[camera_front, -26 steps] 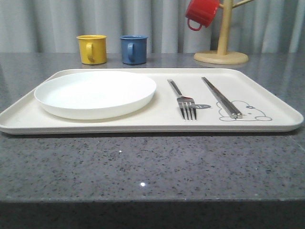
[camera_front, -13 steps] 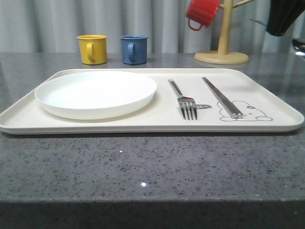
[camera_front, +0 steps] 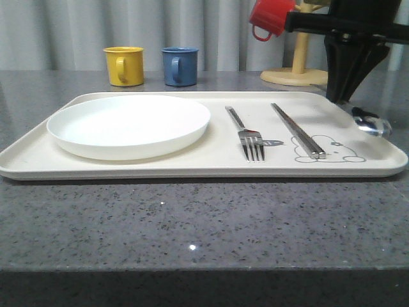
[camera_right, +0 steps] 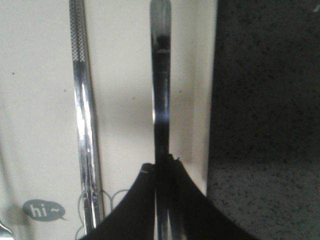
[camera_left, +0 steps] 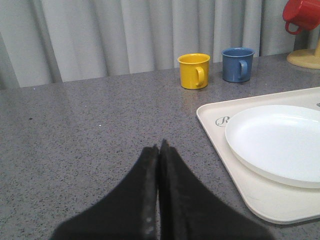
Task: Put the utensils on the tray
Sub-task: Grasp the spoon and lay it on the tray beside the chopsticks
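The cream tray (camera_front: 211, 167) lies across the counter. On it rest a silver fork (camera_front: 246, 136) and a pair of chopsticks (camera_front: 297, 131) over the rabbit drawing. My right gripper (camera_front: 342, 97) hangs above the tray's right end, shut on the spoon (camera_front: 372, 124), whose bowl sits low by the right rim. In the right wrist view the gripper (camera_right: 162, 166) clamps the spoon handle (camera_right: 161, 95), which runs alongside the chopsticks (camera_right: 82, 125) over the tray (camera_right: 40, 75). My left gripper (camera_left: 159, 148) is shut on nothing, above bare counter left of the tray (camera_left: 215, 131).
A round white plate (camera_front: 128, 125) fills the tray's left half. A yellow mug (camera_front: 123, 65) and a blue mug (camera_front: 179, 66) stand behind it. A wooden mug tree (camera_front: 297, 73) with a red mug (camera_front: 270, 18) stands at the back right.
My right arm came in from the right and moved over the tray's right end with the spoon in it. Fork, chopsticks and plate have not moved.
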### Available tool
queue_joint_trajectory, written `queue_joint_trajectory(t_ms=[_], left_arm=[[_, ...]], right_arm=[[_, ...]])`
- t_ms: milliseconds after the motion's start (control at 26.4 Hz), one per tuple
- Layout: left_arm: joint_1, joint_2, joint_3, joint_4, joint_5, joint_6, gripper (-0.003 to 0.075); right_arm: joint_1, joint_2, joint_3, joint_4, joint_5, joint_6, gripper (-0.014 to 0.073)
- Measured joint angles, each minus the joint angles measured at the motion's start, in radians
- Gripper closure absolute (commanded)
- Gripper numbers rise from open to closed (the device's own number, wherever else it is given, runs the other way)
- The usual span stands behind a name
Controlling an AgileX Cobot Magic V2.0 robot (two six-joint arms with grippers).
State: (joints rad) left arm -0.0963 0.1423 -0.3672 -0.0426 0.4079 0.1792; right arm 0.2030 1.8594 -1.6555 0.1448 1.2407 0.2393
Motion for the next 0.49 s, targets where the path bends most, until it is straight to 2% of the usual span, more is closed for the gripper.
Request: queue_joint_trajectory(t_ms=[227, 493], left_arm=[[0.0, 0.0, 0.0, 0.0, 0.0, 0.0, 0.0738], [0.0, 0.0, 0.0, 0.0, 0.0, 0.0, 0.0738]], right_arm=[[0.0, 0.049, 0.002, 0.008, -0.004, 0.008, 0.0573], [0.0, 0.053, 0.002, 0.008, -0.004, 0.018, 0.0334]])
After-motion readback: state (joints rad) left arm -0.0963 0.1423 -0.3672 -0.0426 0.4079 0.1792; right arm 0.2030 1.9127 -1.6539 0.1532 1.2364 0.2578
